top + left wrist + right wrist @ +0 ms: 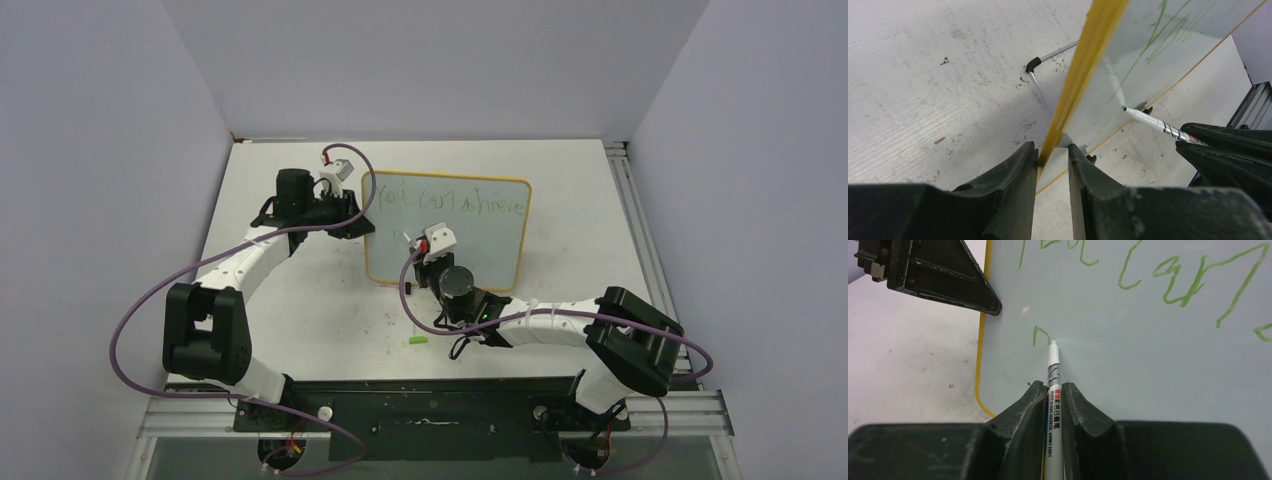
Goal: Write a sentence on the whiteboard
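- At the centre of the top view, the whiteboard (490, 250) sits on the white table (300, 290), its long edge running left to right.
- Along the upper part of the board, the sentence (450, 203) runs in thin green letters; one line shows, and the words are hard to read from above.
- At the board's left edge, the left gripper (352, 215) is clamped on it; in the left wrist view its fingers (1018, 170) pinch the yellow frame (1088, 55).
- In the lower middle of the top view, the right gripper (415, 245) hangs over the board's lower left part.
- In the right wrist view, the right gripper's fingers (1023, 407) are closed on a white marker (1054, 375), whose tip touches the board just right of a short green stroke (1038, 334).
- Below the board in the top view, a small green cap (417, 341) lies on the table, apart from both arms.
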